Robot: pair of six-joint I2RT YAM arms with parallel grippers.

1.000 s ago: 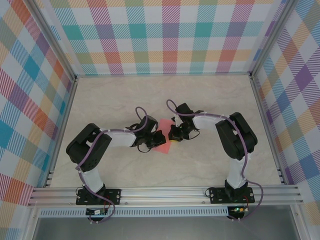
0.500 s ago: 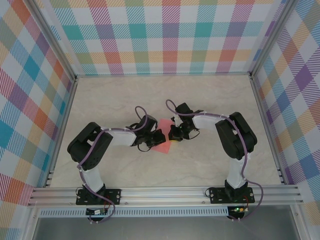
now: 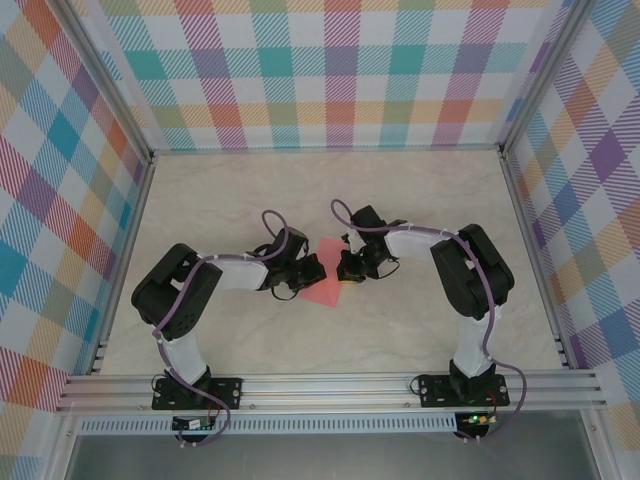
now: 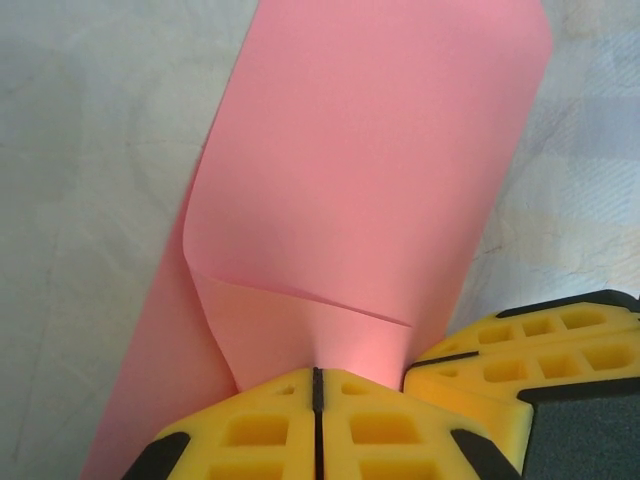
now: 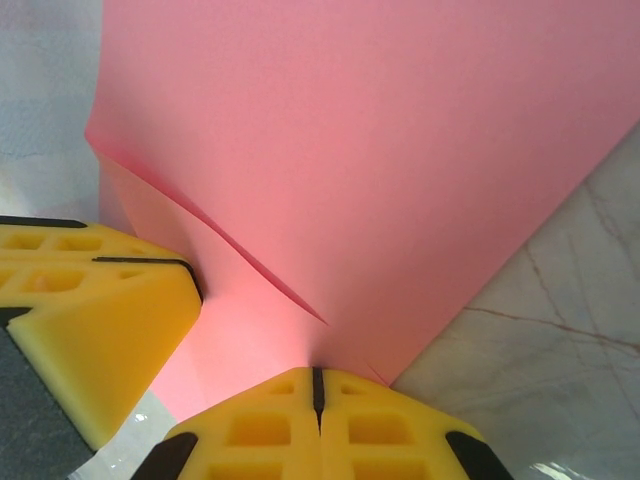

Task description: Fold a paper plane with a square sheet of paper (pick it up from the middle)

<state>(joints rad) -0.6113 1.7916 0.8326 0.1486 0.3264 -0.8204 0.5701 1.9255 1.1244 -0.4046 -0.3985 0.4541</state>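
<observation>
My left gripper (image 4: 316, 385) is pressed together on the near edge of the pink sheet (image 4: 370, 170), its yellow pads meeting in a thin seam and pressing on top of the folded paper. My right gripper (image 5: 316, 385) is closed the same way, nipping the sheet at its own edge. The two sit just beside each other. In the left wrist view a yellow finger (image 4: 520, 340) of the right one shows at lower right against the paper, and in the right wrist view a finger (image 5: 90, 300) of the left one shows at the left. The sheet is folded over on itself, an upper layer bowing above a lower one, with a short crease running out from each gripper. From above, both arms reach toward the middle of the table (image 3: 250, 190), and the sheet sits between the two grippers, pink showing beyond them and on the near side
</observation>
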